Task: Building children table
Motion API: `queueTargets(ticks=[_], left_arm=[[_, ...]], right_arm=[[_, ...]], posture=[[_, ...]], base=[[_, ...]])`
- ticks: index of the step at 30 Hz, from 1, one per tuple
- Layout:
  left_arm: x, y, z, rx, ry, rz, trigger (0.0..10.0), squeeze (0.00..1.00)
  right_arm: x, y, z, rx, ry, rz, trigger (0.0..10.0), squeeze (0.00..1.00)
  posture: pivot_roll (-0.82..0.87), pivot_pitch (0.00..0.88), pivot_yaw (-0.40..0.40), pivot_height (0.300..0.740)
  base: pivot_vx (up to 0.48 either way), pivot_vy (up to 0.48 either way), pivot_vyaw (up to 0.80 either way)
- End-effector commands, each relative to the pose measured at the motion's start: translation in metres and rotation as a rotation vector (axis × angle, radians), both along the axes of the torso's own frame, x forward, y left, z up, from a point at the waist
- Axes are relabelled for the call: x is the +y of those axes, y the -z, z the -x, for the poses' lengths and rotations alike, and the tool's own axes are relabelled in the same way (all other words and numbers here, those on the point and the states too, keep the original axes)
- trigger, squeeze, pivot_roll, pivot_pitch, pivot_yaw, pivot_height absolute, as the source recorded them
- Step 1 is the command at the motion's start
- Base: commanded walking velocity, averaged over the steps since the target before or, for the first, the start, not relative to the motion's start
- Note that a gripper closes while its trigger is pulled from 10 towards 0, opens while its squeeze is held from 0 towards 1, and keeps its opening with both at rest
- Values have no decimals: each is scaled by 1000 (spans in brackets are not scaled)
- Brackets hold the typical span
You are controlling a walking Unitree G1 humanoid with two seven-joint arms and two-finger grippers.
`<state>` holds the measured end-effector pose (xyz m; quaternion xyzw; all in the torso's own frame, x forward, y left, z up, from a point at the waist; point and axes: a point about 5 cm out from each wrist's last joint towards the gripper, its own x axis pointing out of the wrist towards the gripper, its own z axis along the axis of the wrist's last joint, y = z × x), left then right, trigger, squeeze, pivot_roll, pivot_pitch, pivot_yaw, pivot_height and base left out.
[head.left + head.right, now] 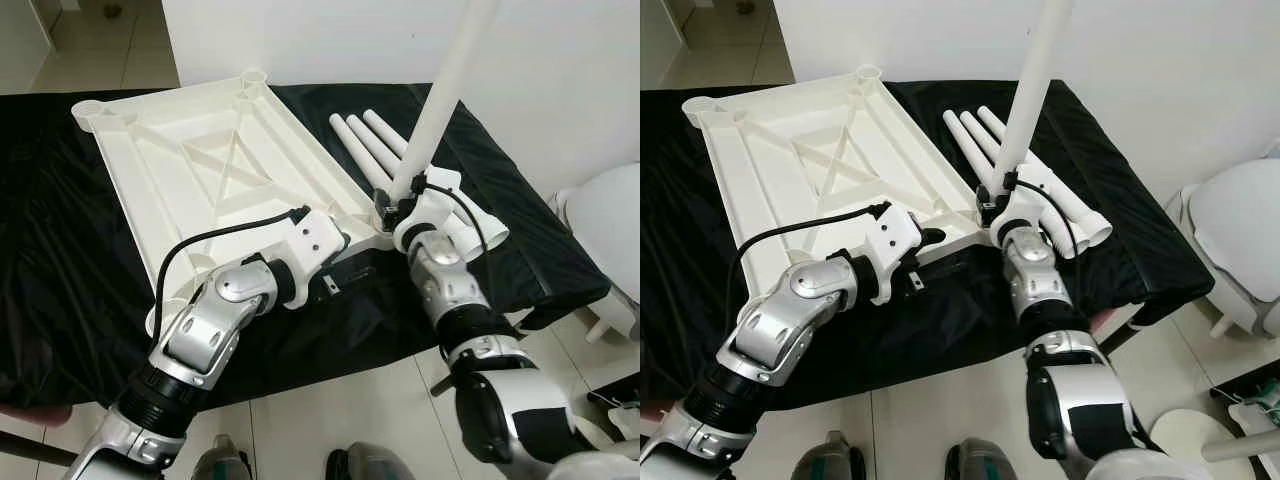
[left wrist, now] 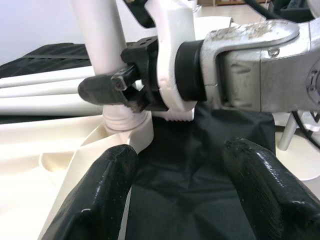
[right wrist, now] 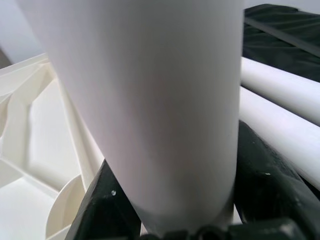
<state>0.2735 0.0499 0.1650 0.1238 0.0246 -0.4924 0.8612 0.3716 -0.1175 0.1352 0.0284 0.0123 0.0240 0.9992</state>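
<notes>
A white children's table top [image 1: 200,160] lies upside down on a black cloth. At its near right corner socket [image 2: 136,134], a white leg [image 1: 440,100] stands upright, tilted slightly, with its threaded end [image 2: 121,118] in the socket. My right gripper [image 1: 397,208] is shut on this leg just above the socket; the leg [image 3: 150,100] sits between its black fingers [image 3: 265,185]. My left gripper [image 1: 342,265] is open beside the top's front edge, close to the same corner. One of its fingers [image 2: 100,195] is over the rim and the other is over the cloth.
Three spare white legs [image 1: 375,145] lie side by side on the cloth right of the table top. The cloth-covered surface [image 1: 60,260] ends near my body, with tiled floor [image 1: 340,400] below. A white rounded object [image 1: 610,230] stands on the floor at the right.
</notes>
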Motion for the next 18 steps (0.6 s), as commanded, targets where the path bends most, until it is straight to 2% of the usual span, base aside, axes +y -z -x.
queueTargets(ticks=[1,2,3,5,9,10,14,18], left_arm=[[-3,-2,0,-6,11,2,10000,0],[-3,-2,1,-5,11,3,10000,0],[-3,-2,1,-5,11,3,10000,0],[-2,-1,1,-4,5,2,10000,0],[-2,-1,1,-3,2,2,10000,0],[-2,-1,1,-2,1,2,10000,0],[-3,0,2,-2,1,4,10000,0],[-5,0,1,-3,5,5,10000,0]], right_arm=[[26,0,6,33,22,-64,10000,0],[33,-2,8,31,21,-71,10000,0],[33,-2,8,31,21,-71,10000,0],[42,-8,11,-3,-31,-55,10000,0],[33,-6,11,3,4,-36,10000,0],[28,-5,11,7,10,-37,10000,1000],[24,-4,11,12,8,-48,10000,1000],[19,-7,12,4,-73,-69,10000,1000]], posture=[[-40,0,-38,740],[-40,0,-38,740],[-40,0,-38,740],[-37,0,-43,740],[-36,0,-50,740],[-37,0,-52,740],[-37,0,-53,740],[-42,0,-57,740]], base=[[0,0,0],[0,0,0],[0,0,0],[0,0,0],[0,0,0],[0,0,0],[0,0,0],[0,0,0]])
